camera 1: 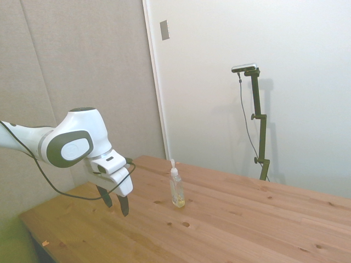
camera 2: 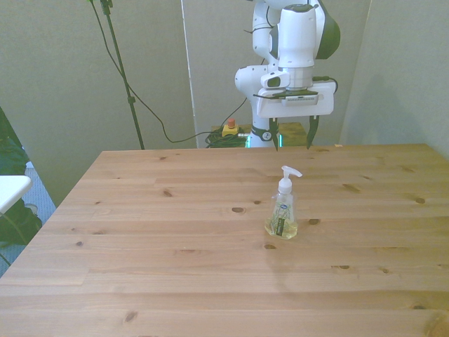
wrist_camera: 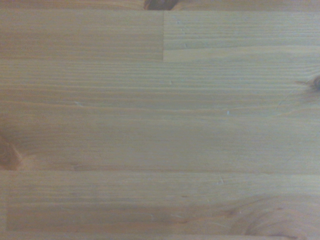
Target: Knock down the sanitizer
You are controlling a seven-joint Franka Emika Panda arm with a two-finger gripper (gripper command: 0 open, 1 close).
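Observation:
The sanitizer [camera 1: 176,188] [camera 2: 282,208] stands upright on the wooden table [camera 2: 175,267], a small clear bottle with a white pump top and a yellowish base. My gripper [camera 2: 290,136] [camera 1: 116,203] hangs open just above the table, fingers pointing down, nothing between them. In the front view it sits behind the bottle, toward the table's far edge and roughly in line with it. In the side view it is well to the left of the bottle, with bare wood between them. The wrist view shows only blurred table planks [wrist_camera: 160,120]; the bottle is out of it.
Wood planks with dark knots [camera 2: 238,209] surround the bottle on every side. Behind the table's far edge lie cables and a small yellow box with a red button [camera 2: 229,127] on a stand by my base. A white object [camera 2: 10,189] pokes in at the front view's left.

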